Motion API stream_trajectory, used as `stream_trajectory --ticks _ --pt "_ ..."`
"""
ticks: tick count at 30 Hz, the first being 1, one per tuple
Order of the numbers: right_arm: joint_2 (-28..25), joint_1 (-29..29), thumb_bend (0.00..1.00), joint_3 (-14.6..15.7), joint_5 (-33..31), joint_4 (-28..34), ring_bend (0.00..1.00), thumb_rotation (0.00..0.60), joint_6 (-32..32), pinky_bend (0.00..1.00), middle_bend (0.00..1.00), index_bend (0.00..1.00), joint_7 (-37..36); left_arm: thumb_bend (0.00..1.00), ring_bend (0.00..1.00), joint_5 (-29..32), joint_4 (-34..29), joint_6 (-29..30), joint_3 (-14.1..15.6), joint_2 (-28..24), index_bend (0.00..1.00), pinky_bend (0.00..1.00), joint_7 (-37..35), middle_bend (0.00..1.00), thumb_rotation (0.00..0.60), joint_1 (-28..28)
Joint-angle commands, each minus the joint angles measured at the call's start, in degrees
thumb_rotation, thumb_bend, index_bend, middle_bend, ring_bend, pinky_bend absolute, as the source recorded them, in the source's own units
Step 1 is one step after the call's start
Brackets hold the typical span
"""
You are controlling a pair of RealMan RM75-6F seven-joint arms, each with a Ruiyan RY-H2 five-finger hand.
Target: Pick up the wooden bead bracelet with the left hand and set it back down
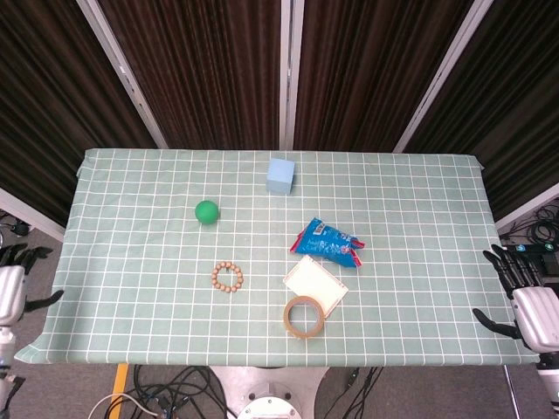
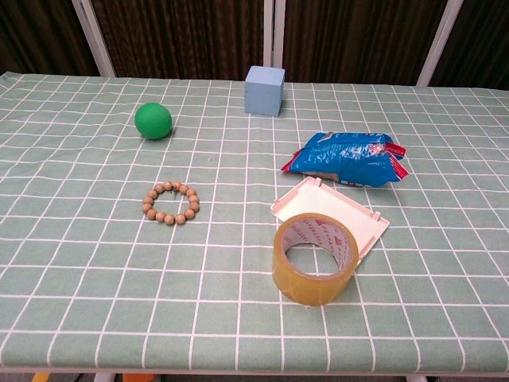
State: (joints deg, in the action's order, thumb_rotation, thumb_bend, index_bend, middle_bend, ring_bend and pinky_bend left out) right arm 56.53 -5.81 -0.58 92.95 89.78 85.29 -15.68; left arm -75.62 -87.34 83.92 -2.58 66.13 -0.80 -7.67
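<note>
The bracelet (image 1: pixel 227 278) lies flat on the green checked cloth (image 1: pixel 131 218) in the lower left-centre of the head view, a closed ring of wooden beads with nothing touching it. In the chest view the bracelet (image 2: pixel 171 203) sits left of centre, below and a little right of the green ball (image 2: pixel 153 120).

The left hand (image 1: pixel 10 288) shows only at the far left edge of the head view, off the table and well apart from the bracelet. It holds nothing; its dark fingers (image 1: pixel 17 254) seem spread, though the edge of the frame cuts off part of it, so the view is poor. The right hand (image 1: pixel 528 301) stands at the lower right edge of the head view, beyond the table's corner, released, fingers apart and pointing up, thumb out to the side. Neither hand shows in the chest view.

A pale blue cube (image 1: pixel 280 175) rests near the top centre of the cloth. A blue snack bag (image 1: pixel 327 242) lies right of centre. Just below it is a white flat box (image 1: pixel 314 284), and a roll of tape (image 1: pixel 304 315) stands against the box's lower edge. In the chest view the tape (image 2: pixel 312 257) overlaps the box (image 2: pixel 338 210) from the front.
</note>
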Motion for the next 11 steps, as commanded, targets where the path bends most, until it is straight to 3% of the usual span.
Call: stream_trajectory --ticks 1,5,11 --pt "0.49 0.37 0.13 0.41 0.6 0.31 0.0 0.6 0.49 0.0 0.01 0.0 0.82 0.08 0.14 -0.81 -4.87 4.31 3.59 -2.21 0.29 0.13 2.3 0.32 0.6 5.1" --pt "0.45 0.53 0.13 0.87 1.36 0.93 0.0 0.6 0.68 0.0 0.0 0.0 1.39 0.08 0.13 -3.97 -5.27 7.29 4.77 -1.59 0.29 0.08 2.03 0.31 0.6 7.29" --pt "0.4 0.47 0.12 1.05 1.91 1.65 0.0 0.6 0.73 0.0 0.0 0.0 2.65 0.08 0.01 -7.57 -4.51 11.03 4.83 0.22 0.2 0.02 3.93 0.16 0.6 9.0"
